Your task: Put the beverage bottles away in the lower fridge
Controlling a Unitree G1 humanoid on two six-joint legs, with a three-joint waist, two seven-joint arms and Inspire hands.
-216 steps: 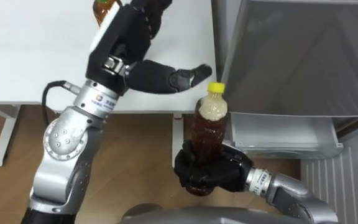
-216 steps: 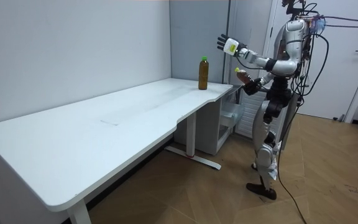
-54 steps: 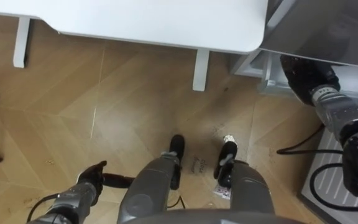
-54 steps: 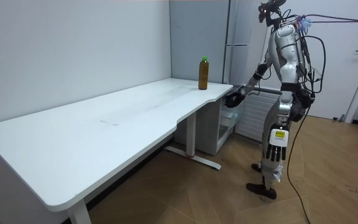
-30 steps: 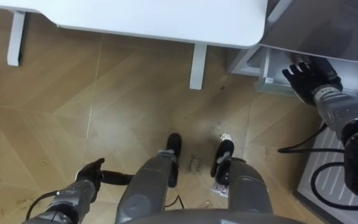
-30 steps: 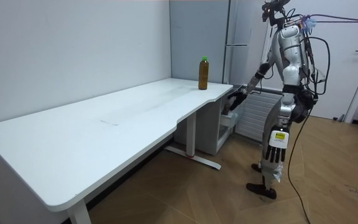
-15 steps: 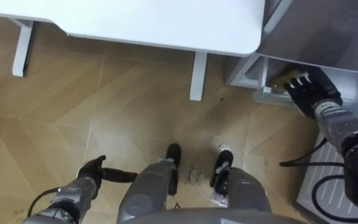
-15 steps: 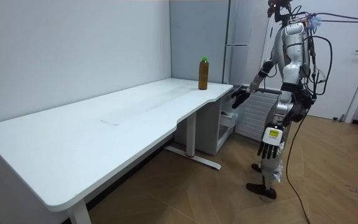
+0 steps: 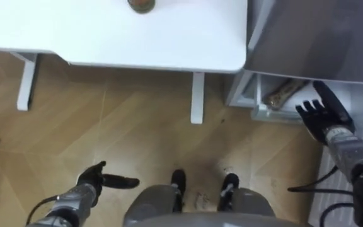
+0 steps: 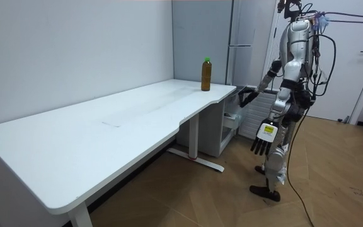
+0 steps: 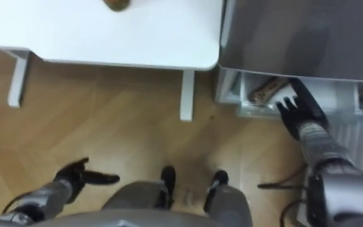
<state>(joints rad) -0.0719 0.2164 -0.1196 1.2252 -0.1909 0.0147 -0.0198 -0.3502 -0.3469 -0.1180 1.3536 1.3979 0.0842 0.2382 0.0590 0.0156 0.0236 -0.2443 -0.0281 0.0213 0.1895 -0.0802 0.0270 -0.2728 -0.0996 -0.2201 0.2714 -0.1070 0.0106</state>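
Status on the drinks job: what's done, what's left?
Done: one brown bottle lies in the open lower fridge drawer.
In hand: nothing. The right hand is open beside the drawer, and the left hand hangs open at the robot's side.
Left: the green-capped bottle on the white table has yet to go in, and the drawer is not yet shut.

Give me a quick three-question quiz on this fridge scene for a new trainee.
1. True or false: the right hand is curled round a drink.
2. Where does the green-capped bottle stand? A: on the table. B: on the floor. C: on a chair.
3. Fill in: the brown bottle in the open fridge drawer lies on its ____.
Key: 1 false, the hand is open and holds nothing; 2 A; 3 side.
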